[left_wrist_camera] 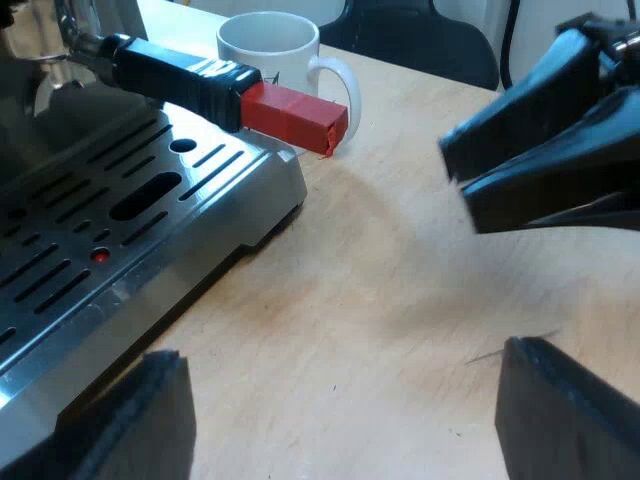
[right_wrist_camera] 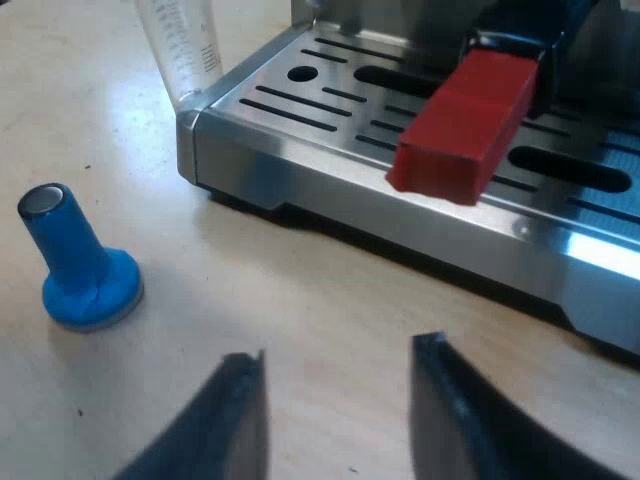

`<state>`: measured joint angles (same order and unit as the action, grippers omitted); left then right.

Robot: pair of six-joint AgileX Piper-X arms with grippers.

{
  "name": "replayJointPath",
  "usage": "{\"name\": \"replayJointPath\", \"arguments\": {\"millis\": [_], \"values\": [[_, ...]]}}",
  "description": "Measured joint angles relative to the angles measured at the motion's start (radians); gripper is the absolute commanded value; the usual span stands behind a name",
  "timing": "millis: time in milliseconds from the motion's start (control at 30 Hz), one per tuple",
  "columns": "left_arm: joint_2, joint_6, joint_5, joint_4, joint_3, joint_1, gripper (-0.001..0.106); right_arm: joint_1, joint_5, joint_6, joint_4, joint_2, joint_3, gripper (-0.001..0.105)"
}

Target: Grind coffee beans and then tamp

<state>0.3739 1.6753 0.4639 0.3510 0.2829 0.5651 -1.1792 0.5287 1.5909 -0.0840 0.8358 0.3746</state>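
The metal holder is locked into the espresso machine (left_wrist_camera: 150, 230), its dark handle (left_wrist_camera: 170, 75) sticking out over the drip tray and ending in a red tip (left_wrist_camera: 295, 115). My left gripper (left_wrist_camera: 345, 420) hangs open over the bare wooden table just off the tray's corner, nothing between its fingers. My right gripper (left_wrist_camera: 458, 180) hovers above the table beyond it. In the right wrist view that gripper (right_wrist_camera: 340, 410) is open and empty, low over the table before the drip tray (right_wrist_camera: 400, 200), with the red tip (right_wrist_camera: 465, 125) ahead. A blue tamper (right_wrist_camera: 80, 265) stands upright nearby.
A white mug (left_wrist_camera: 270, 50) stands upright on the table just past the red tip. A clear measuring glass (right_wrist_camera: 185, 45) stands at the tray's corner, beyond the tamper. A dark chair (left_wrist_camera: 420, 35) stands past the table's edge.
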Motion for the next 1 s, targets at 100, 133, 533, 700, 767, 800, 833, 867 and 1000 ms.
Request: {"name": "replayJointPath", "arguments": {"millis": [100, 133, 533, 700, 767, 800, 833, 867, 1000], "values": [[0.000, 0.000, 0.000, 0.000, 0.000, 0.000, 0.065, 0.000, 0.007, -0.003, -0.068, 0.057, 0.000, 0.018], [0.000, 0.000, 0.000, 0.000, 0.000, 0.000, 0.065, 0.000, 0.009, -0.006, -0.086, 0.069, -0.002, 0.017], [0.000, 0.000, 0.000, 0.000, 0.000, 0.000, 0.065, 0.000, 0.181, -0.019, -0.301, 0.214, -0.001, 0.013], [0.000, 0.000, 0.000, 0.000, 0.000, 0.000, 0.065, 0.000, 0.230, -0.067, -0.321, 0.246, -0.001, 0.013], [0.000, 0.000, 0.000, 0.000, 0.000, 0.000, 0.065, 0.000, 0.233, -0.075, -0.320, 0.255, -0.001, 0.013], [0.000, 0.000, 0.000, 0.000, 0.000, 0.000, 0.065, 0.000, 0.242, -0.086, -0.320, 0.261, -0.001, 0.013], [0.000, 0.000, 0.000, 0.000, 0.000, 0.000, 0.065, 0.000, 0.248, -0.093, -0.322, 0.264, -0.001, 0.013], [0.000, 0.000, 0.000, 0.000, 0.000, 0.000, 0.065, 0.000, 0.251, -0.107, -0.329, 0.270, -0.001, 0.013], [0.000, 0.000, 0.000, 0.000, 0.000, 0.000, 0.065, 0.000, 0.272, -0.111, -0.379, 0.295, -0.001, 0.013]]}}
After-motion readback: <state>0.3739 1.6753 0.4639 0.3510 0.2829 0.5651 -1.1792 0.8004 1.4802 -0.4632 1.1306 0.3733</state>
